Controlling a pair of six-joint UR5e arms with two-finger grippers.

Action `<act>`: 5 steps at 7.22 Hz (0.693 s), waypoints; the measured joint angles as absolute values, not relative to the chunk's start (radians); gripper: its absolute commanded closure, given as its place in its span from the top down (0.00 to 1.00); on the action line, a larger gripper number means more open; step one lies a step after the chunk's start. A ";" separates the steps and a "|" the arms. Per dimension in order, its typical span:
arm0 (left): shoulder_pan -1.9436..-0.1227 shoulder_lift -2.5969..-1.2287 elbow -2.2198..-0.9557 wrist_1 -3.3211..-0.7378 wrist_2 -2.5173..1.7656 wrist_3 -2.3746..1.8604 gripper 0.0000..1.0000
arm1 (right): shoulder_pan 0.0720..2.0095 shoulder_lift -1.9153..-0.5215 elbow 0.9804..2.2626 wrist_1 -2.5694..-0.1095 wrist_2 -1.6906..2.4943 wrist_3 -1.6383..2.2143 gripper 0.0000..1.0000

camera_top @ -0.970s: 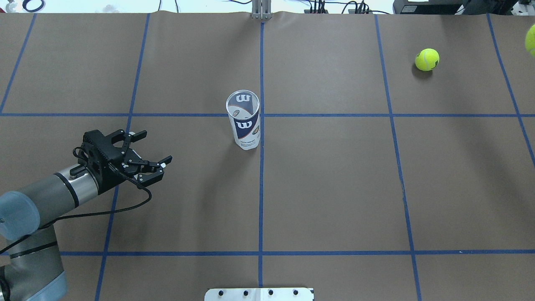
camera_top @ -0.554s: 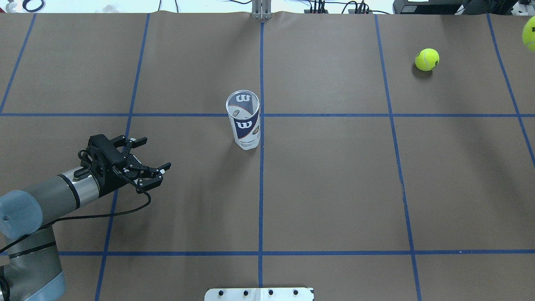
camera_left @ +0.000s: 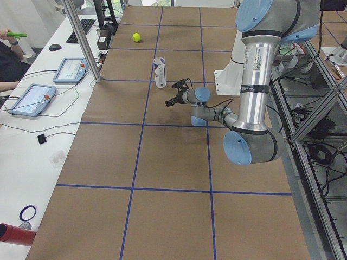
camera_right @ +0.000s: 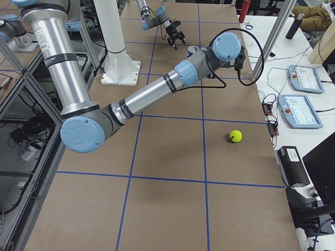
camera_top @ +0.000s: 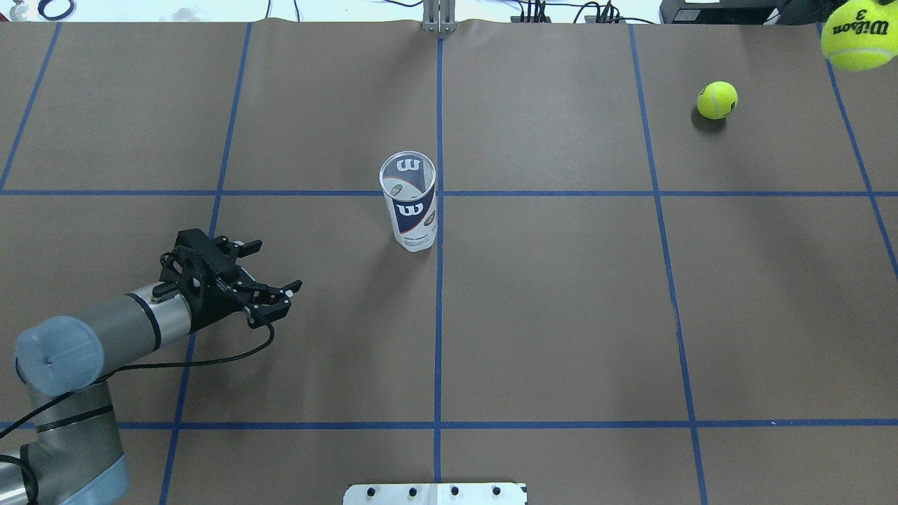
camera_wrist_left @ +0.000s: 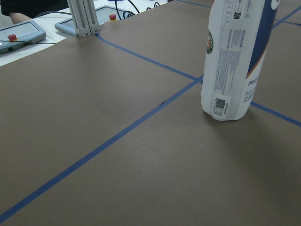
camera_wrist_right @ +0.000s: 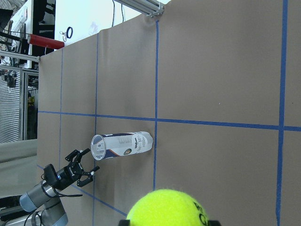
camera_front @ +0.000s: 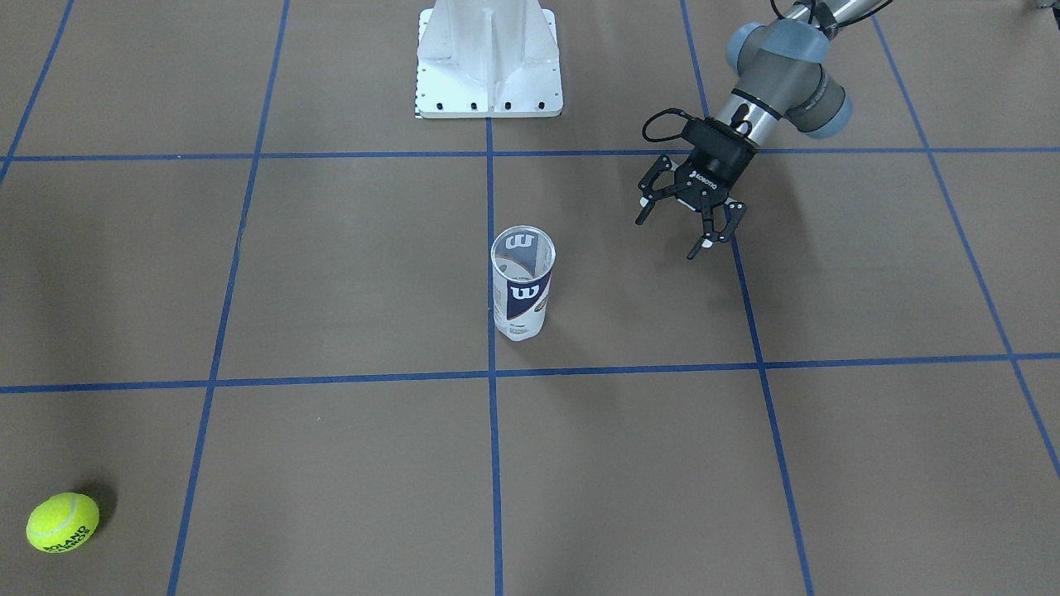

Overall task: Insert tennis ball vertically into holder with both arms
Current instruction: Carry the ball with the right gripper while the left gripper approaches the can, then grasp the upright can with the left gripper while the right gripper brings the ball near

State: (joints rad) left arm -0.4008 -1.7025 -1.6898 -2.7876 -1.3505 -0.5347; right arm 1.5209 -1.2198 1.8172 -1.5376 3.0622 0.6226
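Note:
The holder [camera_top: 409, 203] is a clear tube with a navy-and-white label. It stands upright and empty near the table's middle, and shows in the front view [camera_front: 522, 285] and close up in the left wrist view [camera_wrist_left: 237, 61]. My left gripper [camera_top: 277, 265] is open and empty, low over the table, well to the left of the holder and pointing toward it [camera_front: 672, 234]. My right gripper [camera_wrist_right: 170, 213] is shut on a yellow tennis ball [camera_top: 859, 31], held high at the far right. A second tennis ball [camera_top: 716, 99] lies on the table at the far right.
The white robot base [camera_front: 489, 58] stands at the near edge. An aluminium post [camera_top: 438, 17] stands at the far edge behind the holder. Tablets [camera_left: 32, 97] lie on the side bench beyond the far edge. Blue tape lines grid the brown table.
My left gripper has moved a little lower over the table, still open. The held ball at the top right has come further into view and looks larger.

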 measured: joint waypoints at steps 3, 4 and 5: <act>-0.388 -1.825 -1.642 -2.760 -1.351 -0.606 0.99 | 1.420 -1.146 1.817 -1.537 2.981 0.708 0.00; -0.384 -1.859 -1.618 -2.759 -1.351 -0.609 0.99 | 1.388 -1.118 1.817 -1.537 2.955 0.727 0.00; -0.382 -1.894 -1.591 -2.760 -1.350 -0.610 0.99 | 1.360 -1.092 1.816 -1.537 2.936 0.735 0.00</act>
